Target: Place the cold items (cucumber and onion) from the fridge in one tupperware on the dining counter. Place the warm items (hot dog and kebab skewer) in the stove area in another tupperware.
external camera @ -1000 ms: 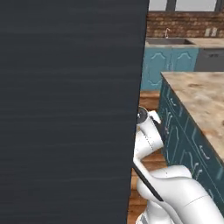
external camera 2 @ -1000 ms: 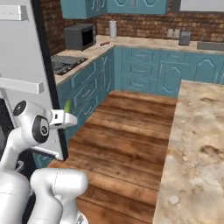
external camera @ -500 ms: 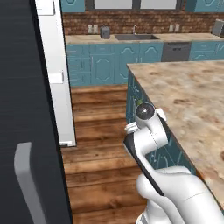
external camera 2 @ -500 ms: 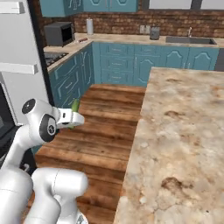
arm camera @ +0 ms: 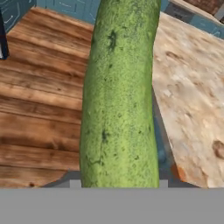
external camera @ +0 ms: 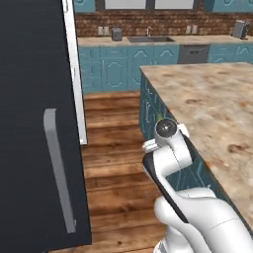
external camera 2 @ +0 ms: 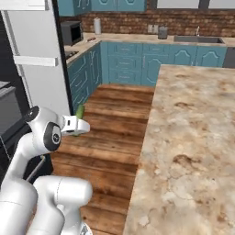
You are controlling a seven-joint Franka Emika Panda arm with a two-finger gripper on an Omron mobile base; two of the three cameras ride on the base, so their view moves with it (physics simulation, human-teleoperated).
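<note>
Green, lightly speckled cucumber [arm camera: 120, 96] runs lengthways up the middle of our hand view, its lower end down at the grey band where the fingers sit. We read the fingers as closed on the cucumber, though their tips are hidden behind it.

From our right base view the cucumber [external camera 2: 79, 112] pokes up just beyond the white hand [external camera 2: 73, 126], held out over the wood floor [external camera 2: 110, 124]. From the left base view only a sliver of green [external camera: 159, 120] shows past the wrist, close beside the teal base of the island.

Tabletop [external camera 2: 193, 137] of marbled beige-brown stone lies to our right, its near edge beside the arm; the cucumber is in the air beside it, not over it, as far as we can tell. In the hand view the same tabletop [arm camera: 192, 92] fills the right side, floor [arm camera: 39, 96] the left.

Fridge [external camera: 34, 123]: dark door with a grey handle [external camera: 59, 168], to our left in the left base view. White door panel [external camera 2: 39, 59] stands at the left of the right base view.

Far wall: teal cabinets [external camera: 111, 69], sink [external camera: 149, 38], brick backsplash, microwave [external camera 2: 71, 32]
</note>
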